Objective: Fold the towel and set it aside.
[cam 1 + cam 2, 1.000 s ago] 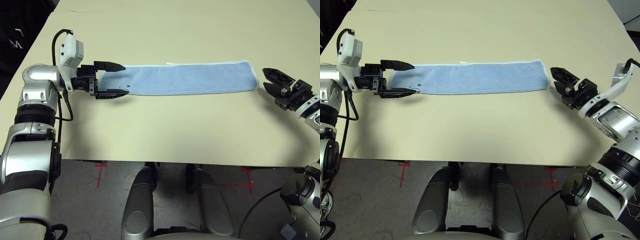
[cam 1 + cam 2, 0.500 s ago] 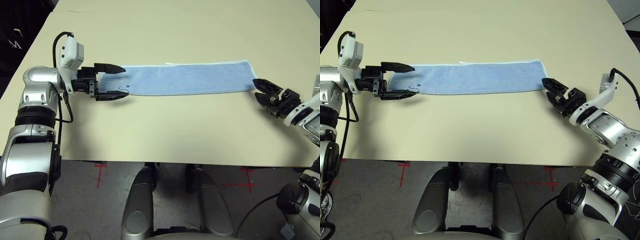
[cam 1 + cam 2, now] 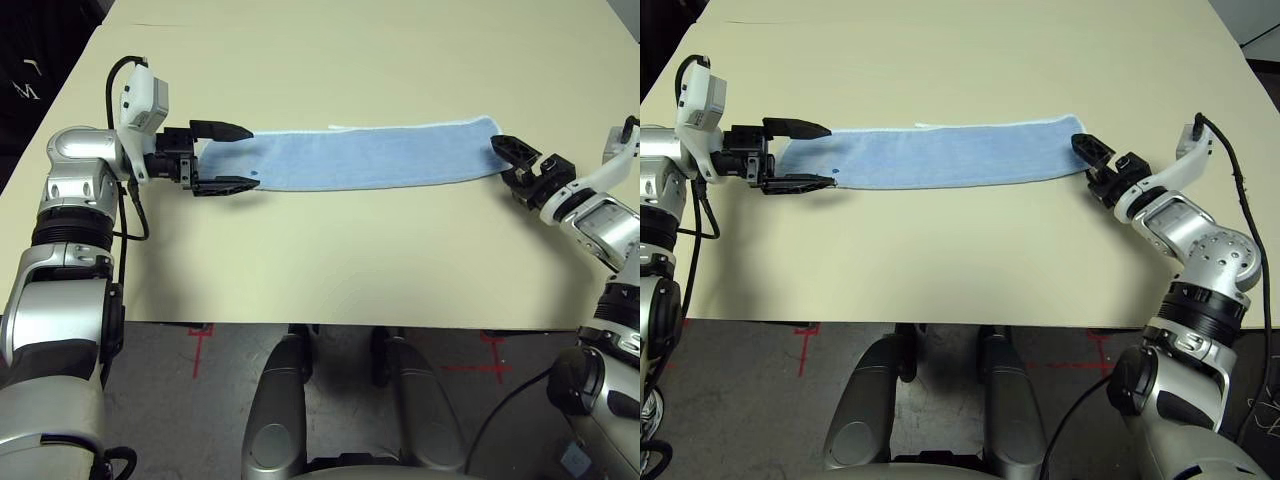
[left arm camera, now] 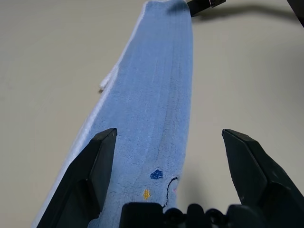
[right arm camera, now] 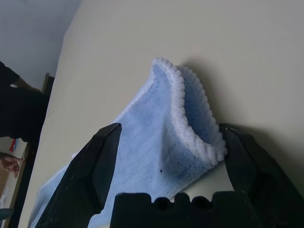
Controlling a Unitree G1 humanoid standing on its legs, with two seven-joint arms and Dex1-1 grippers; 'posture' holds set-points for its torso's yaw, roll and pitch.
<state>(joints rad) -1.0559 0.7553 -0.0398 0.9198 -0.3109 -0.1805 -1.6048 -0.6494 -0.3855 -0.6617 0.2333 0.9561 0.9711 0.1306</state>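
The right gripper (image 3: 1092,172) has moved inward; its spread fingers meet the near end of the towel (image 3: 950,156), which runs lengthwise toward the left gripper's (image 3: 800,157) spread fingers.

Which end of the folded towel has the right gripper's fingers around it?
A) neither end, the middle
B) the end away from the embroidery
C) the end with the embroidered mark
B: the right gripper straddles the towel's plain far end, opposite the embroidered mark.
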